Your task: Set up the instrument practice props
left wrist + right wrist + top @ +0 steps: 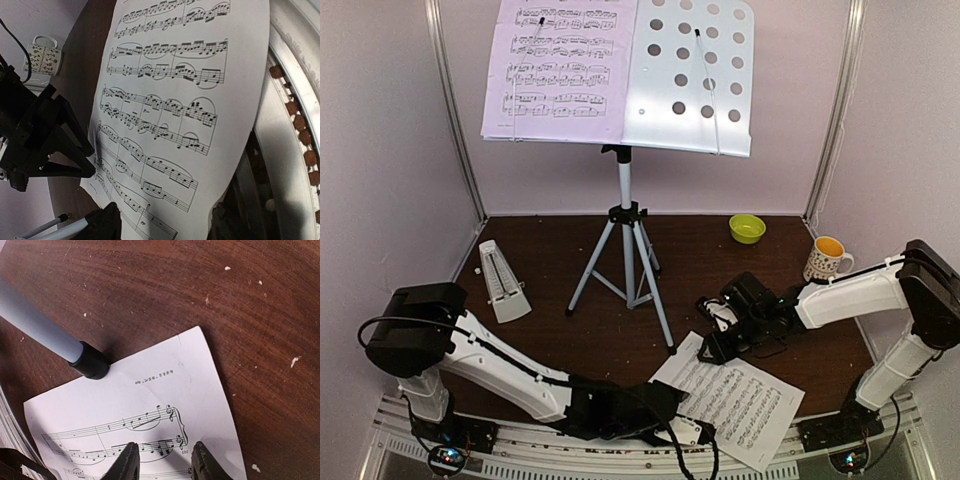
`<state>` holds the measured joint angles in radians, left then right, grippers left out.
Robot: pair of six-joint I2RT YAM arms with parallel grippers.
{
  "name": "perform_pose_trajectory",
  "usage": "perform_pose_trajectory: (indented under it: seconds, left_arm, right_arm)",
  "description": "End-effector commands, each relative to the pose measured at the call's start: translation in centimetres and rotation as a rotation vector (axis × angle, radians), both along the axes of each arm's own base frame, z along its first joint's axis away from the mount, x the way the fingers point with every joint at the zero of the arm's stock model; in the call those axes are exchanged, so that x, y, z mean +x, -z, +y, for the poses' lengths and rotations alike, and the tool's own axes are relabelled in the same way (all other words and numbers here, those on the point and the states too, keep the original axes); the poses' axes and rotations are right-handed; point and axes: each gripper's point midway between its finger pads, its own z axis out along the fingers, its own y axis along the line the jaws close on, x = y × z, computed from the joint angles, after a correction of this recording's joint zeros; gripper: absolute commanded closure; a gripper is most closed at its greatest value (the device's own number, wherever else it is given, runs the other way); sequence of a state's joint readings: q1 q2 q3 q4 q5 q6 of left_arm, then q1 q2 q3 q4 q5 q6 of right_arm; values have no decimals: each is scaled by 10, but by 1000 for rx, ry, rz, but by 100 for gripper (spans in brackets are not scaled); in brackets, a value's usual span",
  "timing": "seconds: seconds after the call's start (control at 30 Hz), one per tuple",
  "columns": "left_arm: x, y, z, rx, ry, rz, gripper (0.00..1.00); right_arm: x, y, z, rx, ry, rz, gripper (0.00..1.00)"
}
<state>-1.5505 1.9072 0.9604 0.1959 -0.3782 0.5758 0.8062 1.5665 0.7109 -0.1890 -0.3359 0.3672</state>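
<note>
**Loose sheet-music page** (740,400): lies flat on the table (570,330) at the near edge, between both grippers. Its long axis slants from the tripod foot (90,362), which touches its edge, toward the near right, and one corner overhangs the rail (535,452).
**Right gripper** (165,462): fingers parted above the page, holding nothing.
**Left gripper** (685,428): fingertips parted wide.
**Surroundings:** mug (827,258) and bowl (747,228) behind; metronome (503,282) far left.

Bright even light, soft shadows

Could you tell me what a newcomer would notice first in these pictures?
The pale perforated music stand on its tripod stands out at the back centre, one sheet-music page on its left half, the right half bare. A second page lies flat near the front of the table, the right gripper open over its far end.
</note>
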Motion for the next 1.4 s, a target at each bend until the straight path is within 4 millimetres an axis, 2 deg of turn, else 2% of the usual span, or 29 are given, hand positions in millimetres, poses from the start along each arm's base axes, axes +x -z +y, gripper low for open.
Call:
perform_pose_trajectory:
  seconds: [0.0,0.17,0.37,0.47,0.67,0.8,1.1,1.17,1.23,1.3,1.37]
  left_arm:
    - [10,-7,-11,6,-1,-101,40]
    - [3,-11,-9,2,48,-106,42]
    - [-12,4,14,81,120,-89,42]
    - [-15,8,19,104,142,-77,43]
    - [-20,11,7,124,184,-80,58]
    - [-15,14,-1,144,174,-106,68]
    - [-4,0,-17,111,150,-83,79]
    - [-4,-3,-18,100,145,-65,86]
    - [-4,-12,-19,66,127,-32,99]
    - [-3,-26,-20,9,100,7,100]
    - [-1,-40,-18,-52,64,68,100]
  right_arm:
    - [-30,41,-28,-123,9,149,64]
    - [-31,44,-28,-122,7,157,64]
    - [-31,44,-29,-128,5,155,64]
    - [-31,45,-29,-128,5,156,64]
    - [-31,45,-28,-125,5,157,64]
    - [-32,45,-28,-121,4,158,65]
    - [-33,43,-27,-114,-2,161,65]
    - [-32,40,-25,-105,-3,156,65]
    - [-31,32,-23,-89,-12,147,64]
    - [-25,14,-18,-54,-15,120,60]
    - [-13,-15,-13,-6,-13,69,54]
